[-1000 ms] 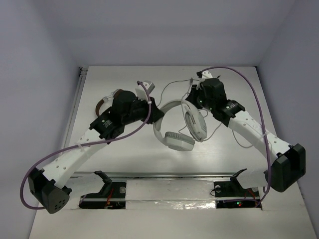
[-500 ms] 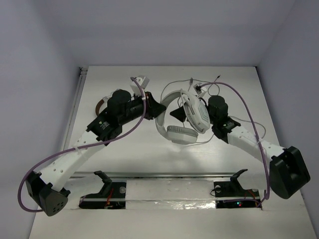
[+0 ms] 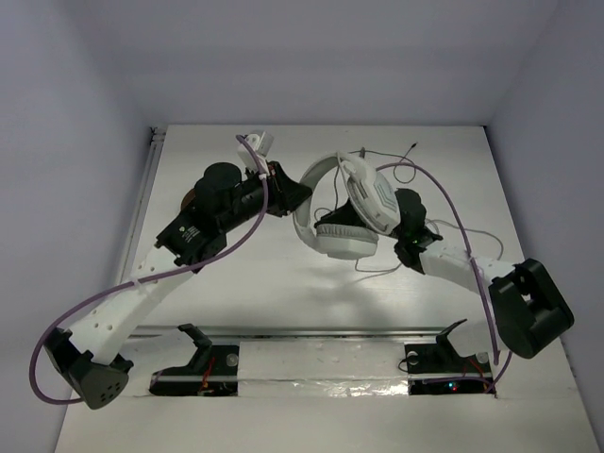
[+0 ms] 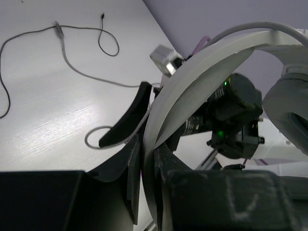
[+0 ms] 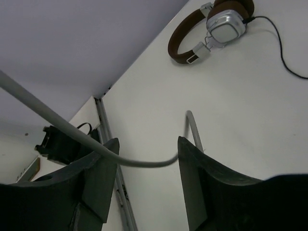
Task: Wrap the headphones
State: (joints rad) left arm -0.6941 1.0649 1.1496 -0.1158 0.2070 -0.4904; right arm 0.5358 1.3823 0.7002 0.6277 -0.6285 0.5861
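Observation:
The white headphones [image 3: 344,241] hang tilted over the middle of the table. My left gripper [image 3: 294,195] is shut on their broad headband [image 4: 192,82], which is pinched flat between the two black fingers [image 4: 132,168]. My right gripper [image 5: 147,144] stands open, and the thin grey cable [image 5: 144,163] sags loosely across the gap between its jaws. In the top view the right wrist [image 3: 411,215] sits just right of and under the raised ear cup [image 3: 370,193], and its fingers show between the two cups. More cable [image 3: 401,170] loops on the table behind.
Smaller brown-banded headphones [image 5: 211,29] with silver cups lie at the back left, mostly behind the left arm [image 3: 212,212] in the top view. A metal rail [image 5: 108,144] runs along the table's left edge. Walls close in on three sides.
The right gripper has opened and swung from the far side of the headphones to beneath the ear cup. The left gripper has lifted and tilted the headphones toward the back.

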